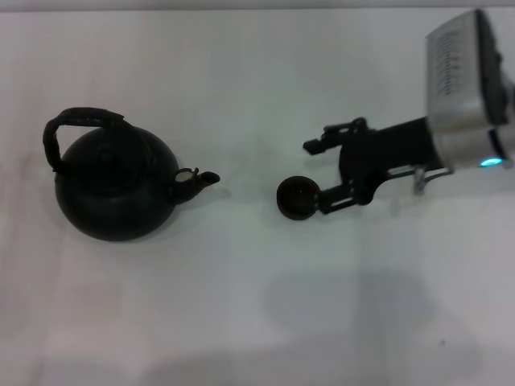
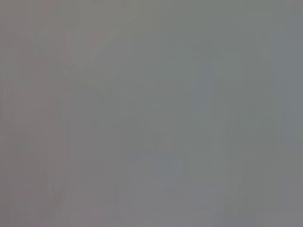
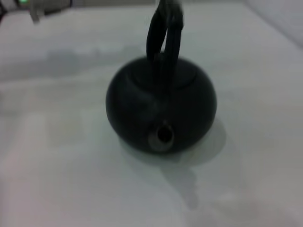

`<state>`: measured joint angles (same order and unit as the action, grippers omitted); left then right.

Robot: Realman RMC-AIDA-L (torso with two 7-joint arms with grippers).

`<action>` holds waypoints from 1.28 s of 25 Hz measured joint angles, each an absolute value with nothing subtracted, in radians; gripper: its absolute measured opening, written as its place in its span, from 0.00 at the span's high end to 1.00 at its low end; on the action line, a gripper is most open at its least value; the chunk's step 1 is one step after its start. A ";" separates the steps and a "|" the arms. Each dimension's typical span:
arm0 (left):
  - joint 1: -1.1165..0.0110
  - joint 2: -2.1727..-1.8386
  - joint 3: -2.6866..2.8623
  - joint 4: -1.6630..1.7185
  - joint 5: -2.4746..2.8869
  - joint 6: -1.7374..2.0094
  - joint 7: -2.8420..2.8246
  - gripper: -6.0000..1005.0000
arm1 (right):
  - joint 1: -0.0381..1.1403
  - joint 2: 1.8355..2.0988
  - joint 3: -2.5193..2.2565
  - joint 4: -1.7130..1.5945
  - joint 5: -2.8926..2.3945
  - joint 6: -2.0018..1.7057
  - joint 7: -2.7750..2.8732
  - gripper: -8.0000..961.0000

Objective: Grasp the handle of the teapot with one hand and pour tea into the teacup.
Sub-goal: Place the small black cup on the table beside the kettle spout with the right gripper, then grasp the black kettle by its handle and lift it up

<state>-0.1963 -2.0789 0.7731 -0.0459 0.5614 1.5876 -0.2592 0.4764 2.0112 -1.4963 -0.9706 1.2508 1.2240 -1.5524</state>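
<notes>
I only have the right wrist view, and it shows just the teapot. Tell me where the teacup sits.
Observer: The teacup stands upright on the table, to the robot's right of the teapot. The spout points toward it.
Operator: Report the right gripper.
Observer: The right gripper is beside the teacup with its jaws open. The cup sits at one finger, not between them.
Operator: Now the left arm.
Observer: It is not in the head view, and the left wrist view shows nothing recognisable.
</notes>
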 joint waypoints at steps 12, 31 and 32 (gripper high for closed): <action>-0.197 -2.081 0.773 -0.048 0.623 1.589 -0.270 0.13 | 0.388 2.010 -1.154 -0.981 1.392 1.372 -1.708 0.11; -0.203 -2.088 0.782 -0.072 0.911 1.686 -0.246 0.13 | 0.379 2.006 -0.933 -0.726 1.544 1.249 -1.886 0.12; -0.200 -2.089 0.784 -0.089 0.911 1.701 -0.225 0.13 | 0.379 2.005 -0.933 -0.726 1.544 1.244 -1.885 0.12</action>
